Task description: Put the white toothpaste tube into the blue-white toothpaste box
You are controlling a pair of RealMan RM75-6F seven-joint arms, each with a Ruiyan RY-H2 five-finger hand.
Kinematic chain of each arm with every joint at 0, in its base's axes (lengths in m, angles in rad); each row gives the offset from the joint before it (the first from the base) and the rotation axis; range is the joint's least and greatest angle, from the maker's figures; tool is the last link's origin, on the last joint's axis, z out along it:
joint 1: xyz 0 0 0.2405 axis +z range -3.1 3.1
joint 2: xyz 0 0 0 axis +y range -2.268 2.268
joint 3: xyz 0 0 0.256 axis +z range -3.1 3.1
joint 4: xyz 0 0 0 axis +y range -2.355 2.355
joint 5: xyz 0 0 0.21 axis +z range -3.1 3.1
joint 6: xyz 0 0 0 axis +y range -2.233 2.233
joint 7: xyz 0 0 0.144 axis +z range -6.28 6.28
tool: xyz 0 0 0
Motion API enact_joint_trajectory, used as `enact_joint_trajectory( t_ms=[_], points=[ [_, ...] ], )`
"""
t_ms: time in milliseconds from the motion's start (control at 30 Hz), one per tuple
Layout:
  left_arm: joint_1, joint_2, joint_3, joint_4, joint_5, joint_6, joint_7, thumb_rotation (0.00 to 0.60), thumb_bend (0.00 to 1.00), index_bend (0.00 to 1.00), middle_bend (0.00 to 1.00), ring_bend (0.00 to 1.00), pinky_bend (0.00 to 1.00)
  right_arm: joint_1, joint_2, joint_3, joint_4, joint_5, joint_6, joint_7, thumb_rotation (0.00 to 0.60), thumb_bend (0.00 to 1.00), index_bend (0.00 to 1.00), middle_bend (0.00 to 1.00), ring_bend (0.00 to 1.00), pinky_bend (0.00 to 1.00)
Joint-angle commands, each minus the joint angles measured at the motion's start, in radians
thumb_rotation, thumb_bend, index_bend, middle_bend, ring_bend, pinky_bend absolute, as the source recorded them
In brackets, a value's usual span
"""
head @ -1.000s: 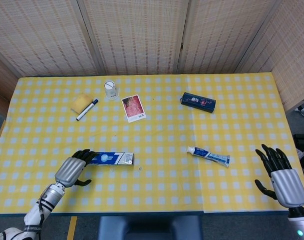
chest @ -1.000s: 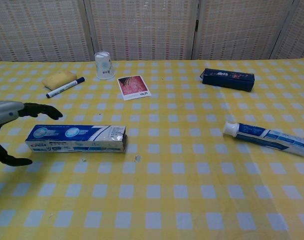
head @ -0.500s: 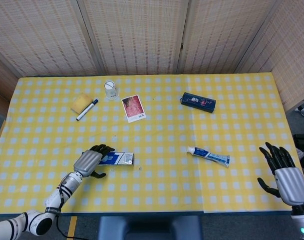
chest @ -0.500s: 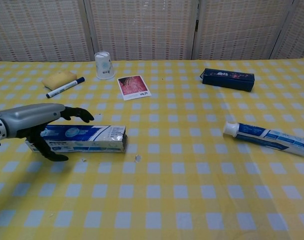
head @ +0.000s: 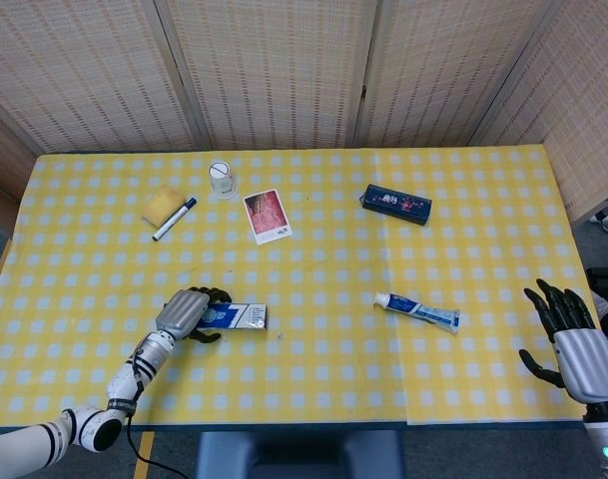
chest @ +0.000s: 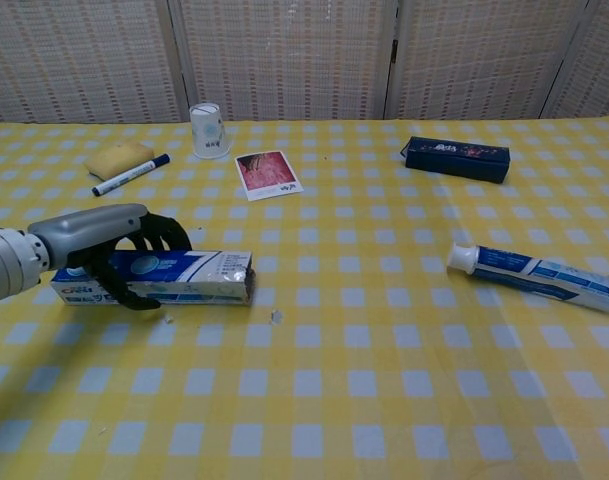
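The left robot hand [chest: 109, 240] grips the toothpaste box [chest: 174, 277] at its left end. The toothpaste tube [head: 417, 313] lies well right, near the open right robot hand [head: 573, 344].

Both views are evenly and brightly lit, with soft light that seems to come from overhead. Shadows are soft: a thin dark edge lies under the toothpaste box [chest: 154, 276] and a broad shadow beneath the left hand [chest: 109, 250] gripping it. No harsh glare marks the tablecloth [head: 313, 369]. The head view is sharp; the chest view looks slightly softer, perhaps blurred, toward its nearest edge.
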Motion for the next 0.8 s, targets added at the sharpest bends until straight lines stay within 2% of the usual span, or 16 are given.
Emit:
enact_joint_trajectory(
  t_ms=[33, 433, 633, 800],
  points=[
    [-0.012, -0.024, 0.000, 0.020, 0.015, 0.008, -0.025, 0.600, 0.25, 0.37, 0.38, 0.36, 0.36, 0.002, 0.000, -0.001, -0.003, 0.003, -0.006, -0.003, 0.600, 0.32, 0.00, 0.00, 0.00, 0.00],
    [-0.041, -0.089, -0.014, 0.087, -0.030, -0.005, -0.024, 0.600, 0.25, 0.40, 0.44, 0.41, 0.42, -0.002, 0.002, 0.001, 0.001, 0.001, 0.005, 0.005, 0.600, 0.33, 0.00, 0.00, 0.00, 0.00],
    [-0.038, -0.101, -0.018, 0.090, -0.051, 0.017, 0.003, 0.600, 0.25, 0.51, 0.59, 0.53, 0.52, -0.009, 0.003, 0.002, 0.003, -0.001, 0.019, 0.013, 0.600, 0.33, 0.00, 0.00, 0.00, 0.00],
    [-0.032, -0.091, -0.013, 0.051, -0.042, 0.045, 0.012, 0.600, 0.25, 0.56, 0.65, 0.58, 0.56, -0.006, 0.002, -0.002, 0.002, -0.008, 0.013, 0.008, 0.600, 0.33, 0.00, 0.00, 0.00, 0.00]
  ],
)
